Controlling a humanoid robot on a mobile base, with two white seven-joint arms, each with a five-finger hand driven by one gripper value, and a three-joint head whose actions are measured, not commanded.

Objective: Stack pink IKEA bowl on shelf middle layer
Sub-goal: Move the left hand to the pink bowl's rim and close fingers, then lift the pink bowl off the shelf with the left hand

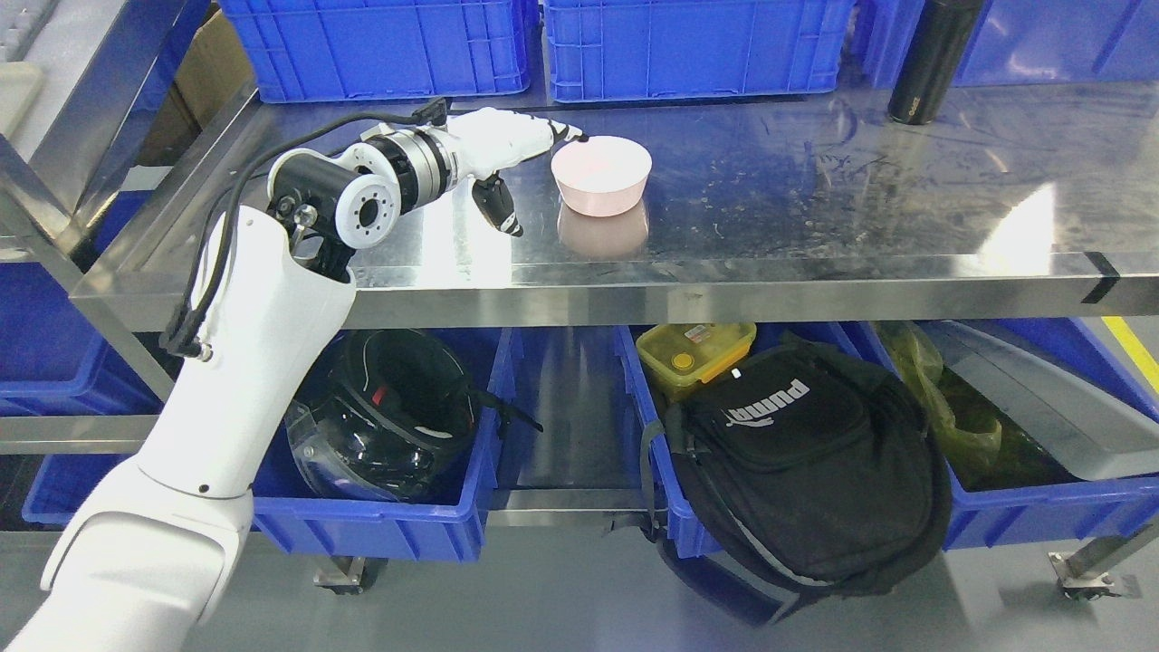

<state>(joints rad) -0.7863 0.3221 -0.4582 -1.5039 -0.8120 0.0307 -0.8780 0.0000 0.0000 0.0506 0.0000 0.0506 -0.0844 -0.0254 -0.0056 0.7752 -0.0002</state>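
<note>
A pink bowl [602,177] stands upright on the steel middle shelf [815,208], near the centre, and the shiny surface mirrors it. My left hand [545,179] reaches in from the lower left and sits just left of the bowl. Its white fingers [566,133] stretch out straight, and their dark tips touch the bowl's left rim. The thumb [501,210] points down toward the shelf, apart from the bowl. The hand is open and holds nothing. My right arm does not show.
Blue crates [688,45] line the back of the shelf, with a black bottle [933,59] at the back right. Below, blue bins hold a black helmet [389,417], a yellow lunch box [693,358] and a black backpack [806,471]. The shelf's front edge [724,294] runs across the picture.
</note>
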